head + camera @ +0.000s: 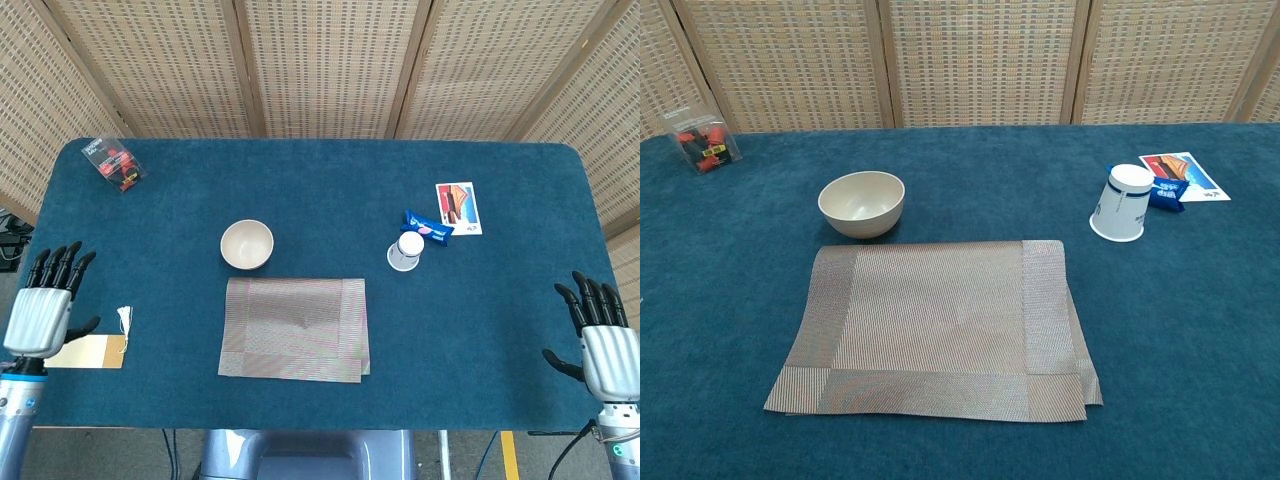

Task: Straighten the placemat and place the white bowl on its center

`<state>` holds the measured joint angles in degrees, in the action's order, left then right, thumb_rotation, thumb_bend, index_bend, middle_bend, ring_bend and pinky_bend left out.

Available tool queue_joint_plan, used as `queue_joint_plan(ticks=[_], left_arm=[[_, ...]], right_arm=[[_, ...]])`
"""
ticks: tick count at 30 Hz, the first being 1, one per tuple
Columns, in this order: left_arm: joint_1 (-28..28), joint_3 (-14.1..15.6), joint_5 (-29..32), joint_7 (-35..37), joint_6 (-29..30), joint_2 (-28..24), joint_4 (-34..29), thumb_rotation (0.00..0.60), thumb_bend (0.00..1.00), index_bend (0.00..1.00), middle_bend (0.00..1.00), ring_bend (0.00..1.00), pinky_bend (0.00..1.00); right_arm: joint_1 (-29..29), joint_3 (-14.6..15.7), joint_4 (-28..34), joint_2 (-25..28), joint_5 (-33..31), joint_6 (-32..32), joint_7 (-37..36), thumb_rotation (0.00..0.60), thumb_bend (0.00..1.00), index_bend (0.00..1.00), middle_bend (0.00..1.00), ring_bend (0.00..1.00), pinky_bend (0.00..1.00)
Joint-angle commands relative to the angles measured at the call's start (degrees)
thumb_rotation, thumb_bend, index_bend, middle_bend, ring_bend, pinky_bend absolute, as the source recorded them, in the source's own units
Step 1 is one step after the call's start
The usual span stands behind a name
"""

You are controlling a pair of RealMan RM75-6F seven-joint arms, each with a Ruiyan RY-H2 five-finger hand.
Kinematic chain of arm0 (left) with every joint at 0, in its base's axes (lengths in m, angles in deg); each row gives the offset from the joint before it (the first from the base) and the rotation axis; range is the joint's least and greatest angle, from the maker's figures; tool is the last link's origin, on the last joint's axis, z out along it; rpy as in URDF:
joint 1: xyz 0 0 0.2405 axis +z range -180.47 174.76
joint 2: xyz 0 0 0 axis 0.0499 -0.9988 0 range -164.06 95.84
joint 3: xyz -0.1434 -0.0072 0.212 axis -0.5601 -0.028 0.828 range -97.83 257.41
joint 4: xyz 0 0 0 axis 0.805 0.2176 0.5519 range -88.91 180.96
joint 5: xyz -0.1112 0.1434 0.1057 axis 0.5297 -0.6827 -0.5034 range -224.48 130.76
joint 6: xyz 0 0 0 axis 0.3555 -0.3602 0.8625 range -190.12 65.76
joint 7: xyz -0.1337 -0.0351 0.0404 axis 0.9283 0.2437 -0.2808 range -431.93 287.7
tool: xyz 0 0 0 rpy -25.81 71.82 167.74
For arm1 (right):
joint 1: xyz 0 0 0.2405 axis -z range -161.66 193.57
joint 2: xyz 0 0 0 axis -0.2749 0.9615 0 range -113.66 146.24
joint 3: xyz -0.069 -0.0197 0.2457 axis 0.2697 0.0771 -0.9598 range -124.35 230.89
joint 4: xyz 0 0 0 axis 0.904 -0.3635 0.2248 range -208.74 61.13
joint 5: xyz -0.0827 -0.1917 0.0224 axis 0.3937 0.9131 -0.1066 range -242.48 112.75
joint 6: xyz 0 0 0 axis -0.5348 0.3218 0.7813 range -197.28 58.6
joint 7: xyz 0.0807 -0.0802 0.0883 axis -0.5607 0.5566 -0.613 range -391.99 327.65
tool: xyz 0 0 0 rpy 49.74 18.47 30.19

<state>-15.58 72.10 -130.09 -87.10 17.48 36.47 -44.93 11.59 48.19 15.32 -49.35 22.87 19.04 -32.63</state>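
Two empty, spread hands, left hand (pixel 40 318) and right hand (pixel 602 347), show only in head view; one placemat (pixel 295 328), one white bowl (pixel 246 244).

Placemat (pixel 294 328) lower centre on blue surface (pixel 330 180), folded in half, fold along its back edge. White bowl (pixel 246 244) just above its upper left corner. Left hand (pixel 42 305) at left edge, right hand (pixel 600 343) at right edge, both empty, fingers apart. Overturned cup (pixel 405 251) centre right.
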Motion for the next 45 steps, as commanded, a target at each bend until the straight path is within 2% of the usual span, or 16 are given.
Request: queue_joint_plan(ticks=[1, 8, 16, 21, 26, 36, 41, 45], left_arm=[[-4.17, -2.56, 2.54, -3.02, -4.47, 1.64, 0.07, 0.6, 0.15, 0.21, 0.0, 0.0, 0.0], [-11.89, -5.43, 7.02, -8.48, -12.41, 7.4, 4.18, 0.6, 0.18, 0.3, 0.0, 0.0, 0.0], [-21.05, -8.13, 11.98, -12.52, -20.26, 16.5, 11.24, 0.6, 0.24, 0.29, 0.0, 0.0, 0.0], [-24.81, -8.24, 14.42, -15.36, -23.67, 20.59, 15.64, 0.6, 0.24, 0.33, 0.0, 0.0, 0.0], [-28.13, -8.31, 17.68, -17.71, -26.15, 25.2, 20.99, 0.6, 0.25, 0.38, 0.0, 0.0, 0.0], [-31.55, -7.66, 19.71, -18.13, -27.71, 30.2, 27.17, 0.6, 0.25, 0.43, 0.0, 0.0, 0.0], [-32.83, -7.46, 20.61, -18.9, -27.71, 32.44, 29.99, 0.6, 0.33, 0.51, 0.0, 0.0, 0.0], [-33.71, -6.87, 20.92, -19.78, -27.8, 34.14, 32.33, 0.6, 0.35, 0.52, 0.0, 0.0, 0.0]], right_arm=[[0.02, -0.08, 0.16, 0.18, -0.15, 0.0, -0.3, 0.6, 0.06, 0.16, 0.0, 0.0, 0.0], [0.18, -0.75, 0.04, 0.99, -1.09, 0.19, -2.27, 0.6, 0.06, 0.16, 0.0, 0.0, 0.0], [-0.21, -2.08, -0.97, 1.86, -4.09, -1.58, -5.35, 0.6, 0.06, 0.16, 0.0, 0.0, 0.0], [-0.19, -2.4, -1.42, 2.15, -4.97, -2.03, -6.34, 0.6, 0.06, 0.16, 0.0, 0.0, 0.0], [-0.3, -2.57, -1.62, 2.42, -5.32, -2.5, -7.28, 0.6, 0.06, 0.16, 0.0, 0.0, 0.0], [-0.33, -2.77, -1.54, 2.91, -5.76, -2.93, -8.37, 0.6, 0.06, 0.16, 0.0, 0.0, 0.0], [-0.29, -2.61, -1.27, 3.18, -5.29, -2.86, -8.9, 0.6, 0.06, 0.16, 0.0, 0.0, 0.0], [-0.24, -2.43, -1.07, 3.4, -4.96, -2.83, -9.26, 0.6, 0.06, 0.16, 0.0, 0.0, 0.0]])
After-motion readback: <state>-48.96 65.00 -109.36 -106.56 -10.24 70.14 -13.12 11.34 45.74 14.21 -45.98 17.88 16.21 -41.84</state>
